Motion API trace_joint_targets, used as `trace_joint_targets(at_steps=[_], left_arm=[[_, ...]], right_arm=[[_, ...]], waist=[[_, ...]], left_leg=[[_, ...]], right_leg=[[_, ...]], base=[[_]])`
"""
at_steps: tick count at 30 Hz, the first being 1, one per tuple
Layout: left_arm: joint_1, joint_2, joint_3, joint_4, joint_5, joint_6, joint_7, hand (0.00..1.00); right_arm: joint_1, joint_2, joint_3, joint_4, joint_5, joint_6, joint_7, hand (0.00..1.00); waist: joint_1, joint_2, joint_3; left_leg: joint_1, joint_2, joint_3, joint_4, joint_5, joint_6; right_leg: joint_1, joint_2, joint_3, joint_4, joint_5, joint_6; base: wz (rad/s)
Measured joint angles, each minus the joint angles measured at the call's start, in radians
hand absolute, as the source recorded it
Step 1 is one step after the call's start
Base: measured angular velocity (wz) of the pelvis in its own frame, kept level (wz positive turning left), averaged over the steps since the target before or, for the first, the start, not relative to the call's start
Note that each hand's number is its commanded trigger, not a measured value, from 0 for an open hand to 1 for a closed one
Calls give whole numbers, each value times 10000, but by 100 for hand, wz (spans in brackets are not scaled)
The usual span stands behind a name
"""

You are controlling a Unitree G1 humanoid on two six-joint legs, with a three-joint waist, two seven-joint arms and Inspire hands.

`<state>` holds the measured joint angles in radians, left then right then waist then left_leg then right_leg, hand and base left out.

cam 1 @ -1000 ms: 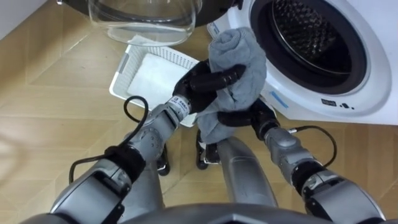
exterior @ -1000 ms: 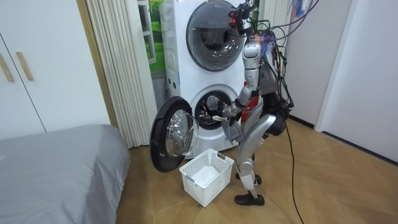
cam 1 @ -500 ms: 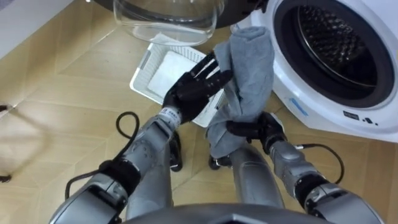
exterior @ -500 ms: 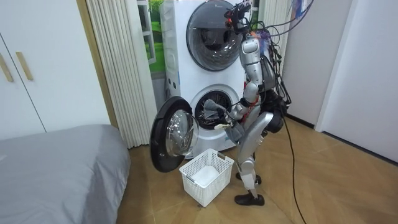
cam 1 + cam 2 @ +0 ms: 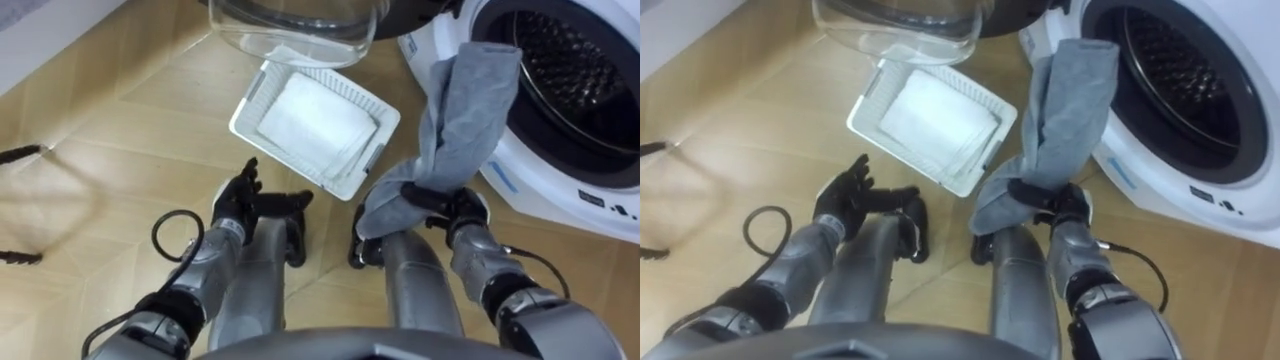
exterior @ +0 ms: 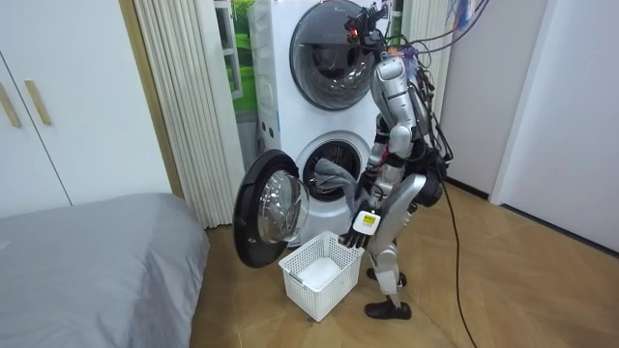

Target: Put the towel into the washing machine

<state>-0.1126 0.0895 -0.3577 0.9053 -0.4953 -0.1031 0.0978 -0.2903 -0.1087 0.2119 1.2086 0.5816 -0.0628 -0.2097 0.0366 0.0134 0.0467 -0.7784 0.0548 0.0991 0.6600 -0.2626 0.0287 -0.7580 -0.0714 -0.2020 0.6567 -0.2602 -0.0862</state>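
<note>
Standing close before the open washing machine (image 5: pixel 570 185), knees a little bent in the room view, the round door (image 6: pixel 269 208) swung out toward the room view's left. Gripping the grey towel (image 5: pixel 462 110) with the right hand (image 5: pixel 440 200), right of centre in the left eye view, fingers curled tight round the lower, bunched part. Holding it upright, from the fist up toward the upper right of the frame, across the white front ring of the machine and against the edge of the dark drum (image 5: pixel 575 60). Hard to tell about the top end: perhaps already inside the opening, perhaps only leaning on the rim; draped at the mouth, by the look of the room view. Carrying nothing in the left hand (image 5: pixel 240 198), low and left of centre, fingers apart and relaxed above the wooden floor (image 5: pixel 100 120). Looking down on a white slatted basket (image 5: pixel 252 100) in the upper middle of the frame, above and between the two hands, just left of the towel, with a folded white cloth (image 5: pixel 318 118) lying inside. Glass bowl of the door at the top edge, just above the basket. Farther off in the room view: a second machine (image 6: pixel 334 43) stacked on the open one, a pale curtain (image 6: pixel 184 97) to its left, a grey bed (image 6: pixel 87 261) in the lower left corner.
</note>
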Motion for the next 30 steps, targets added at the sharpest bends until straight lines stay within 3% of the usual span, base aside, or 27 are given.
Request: trace_joint_targets(at_steps=[3, 10, 16, 18, 24, 26, 27, 30], left_arm=[[-1, 68, 20, 93, 70, 202, 295, 0], [-133, 102, 468, 182, 195, 431, 539, 0], [-297, 256, 454, 138, 190, 646, 959, 0], [-468, 350, 435, 139, 192, 837, 1071, 0], [-402, 601, 427, -302, 199, 1109, 1292, 0], [-316, 754, 435, -647, 202, 1117, 1332, 0], [-234, 873, 479, -742, 200, 1096, 1396, 0], [-150, 961, 733, -1027, 201, 1083, 1736, 0]], right_arm=[[-157, -178, -10, 33, 1033, 270, -51, 100], [-549, -581, -1023, 264, 3368, 827, 88, 100], [-912, -1000, -1375, 372, 5405, 1193, 22, 100], [-1255, -1237, -1695, 482, 6464, 1497, 3, 100], [-1870, -1823, -2409, 420, 7851, 1839, -367, 100], [-1996, -2094, -2549, 267, 8369, 1976, -534, 100], [-2158, -2238, -2770, 269, 8584, 1982, -761, 100], [-2372, -2389, -3000, 198, 8936, 2045, -1222, 100]], waist=[[21, -41, 14], [-14, -265, 103], [-18, -590, 77], [-19, -746, 113], [-51, -947, 92], [-68, -1047, 97], [-68, -1200, 102], [-116, -1345, 84]], left_leg=[[-3, -7, 60, -15, 10, 13], [-9, -123, 85, 4, 68, 17], [-234, -142, 93, 248, 80, 41], [-440, -160, 93, 443, 82, 52], [-570, -213, 244, 520, 146, 167], [-688, -221, 290, 542, 148, 187], [-721, -251, 364, 526, 169, 221], [-818, -262, 398, 564, 171, 235]], right_leg=[[-16, -12, 32, -1, -3, 25], [-134, -104, 104, 131, -44, 59], [-298, -165, 90, 299, -58, 82], [-512, -221, 106, 525, -62, 88], [-718, -348, 125, 781, -83, 100], [-865, -403, 125, 946, -85, 93], [-977, -452, 183, 1047, -91, 91], [-1072, -477, 197, 1086, -92, 102]], base=[[0], [0], [1], [0], [2], [3], [0], [0]])
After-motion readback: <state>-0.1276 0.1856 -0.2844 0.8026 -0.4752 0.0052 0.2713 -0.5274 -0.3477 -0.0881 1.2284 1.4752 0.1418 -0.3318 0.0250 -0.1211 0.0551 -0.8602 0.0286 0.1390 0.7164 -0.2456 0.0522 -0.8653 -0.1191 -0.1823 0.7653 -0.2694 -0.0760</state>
